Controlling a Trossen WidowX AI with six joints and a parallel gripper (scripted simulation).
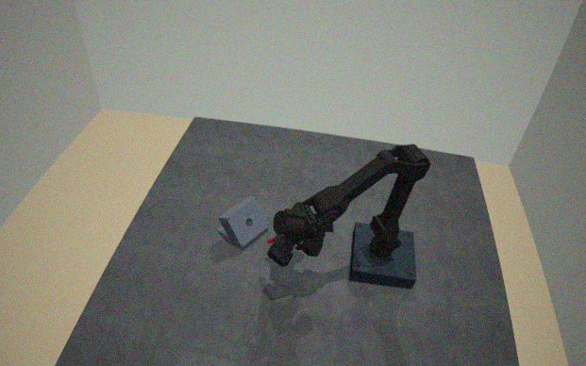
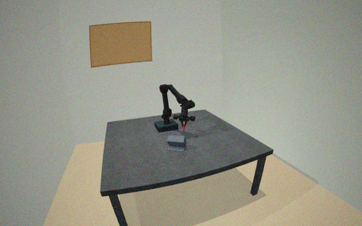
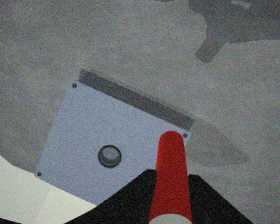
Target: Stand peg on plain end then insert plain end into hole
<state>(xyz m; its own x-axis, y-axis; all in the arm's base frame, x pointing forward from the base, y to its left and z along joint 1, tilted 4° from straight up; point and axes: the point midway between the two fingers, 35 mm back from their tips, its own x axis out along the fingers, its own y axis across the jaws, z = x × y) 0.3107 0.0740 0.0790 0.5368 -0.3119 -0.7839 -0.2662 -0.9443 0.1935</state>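
The red peg (image 1: 271, 241) (image 2: 183, 127) (image 3: 172, 155) is held in the air, its plain end pointing down and away from the gripper. Its white band (image 3: 170, 219) is at the near end, at the bottom of the wrist view. My gripper (image 2: 183, 123) (image 3: 170, 181) is shut on the peg. In the top view the fingertips are mostly hidden behind the arm. The sloped blue-grey panel (image 1: 237, 229) (image 2: 176, 139) (image 3: 76, 125) stands close by. Its hole (image 1: 249, 222) (image 3: 110, 156) is empty. In the wrist view the peg's tip overlaps the panel's edge, right of the hole; they appear apart.
The dark table (image 1: 166, 283) (image 2: 137, 166) carries the panel and the arm's base (image 1: 383, 269) (image 2: 166, 126). The base stands behind the gripper, on the opposite side from the panel. The arm's shadow falls on the table. A brown board (image 2: 120, 43) hangs on the wall.
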